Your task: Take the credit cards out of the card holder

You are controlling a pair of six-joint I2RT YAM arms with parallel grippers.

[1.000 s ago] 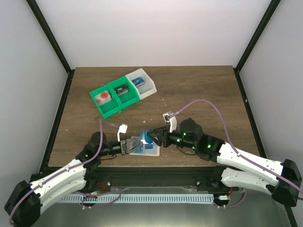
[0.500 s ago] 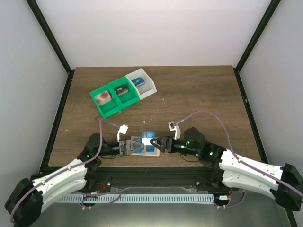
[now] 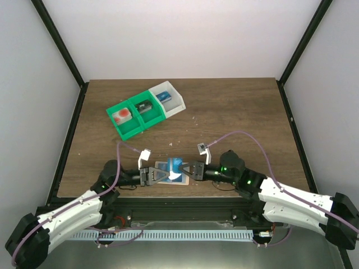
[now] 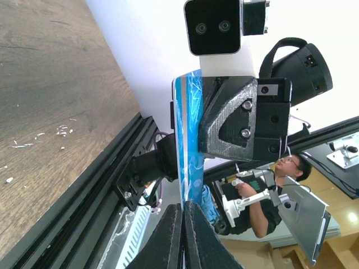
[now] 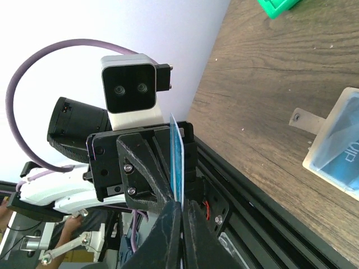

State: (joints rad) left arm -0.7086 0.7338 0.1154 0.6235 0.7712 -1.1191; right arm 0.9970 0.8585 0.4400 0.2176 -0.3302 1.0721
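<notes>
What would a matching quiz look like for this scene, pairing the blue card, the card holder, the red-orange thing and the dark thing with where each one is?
Things
1. thin blue rectangular plastic card
2. flat pale blue-grey card holder with a tan tab
3. red-orange item on white
4. small dark item

Places
A. lying on the brown wooden table
B. in the leftmost green plastic bin
C. pinched between the left arm's fingers and the right arm's fingers
D. in the middle green bin

Pairs: 1-C, 2-A, 3-B, 4-D
</notes>
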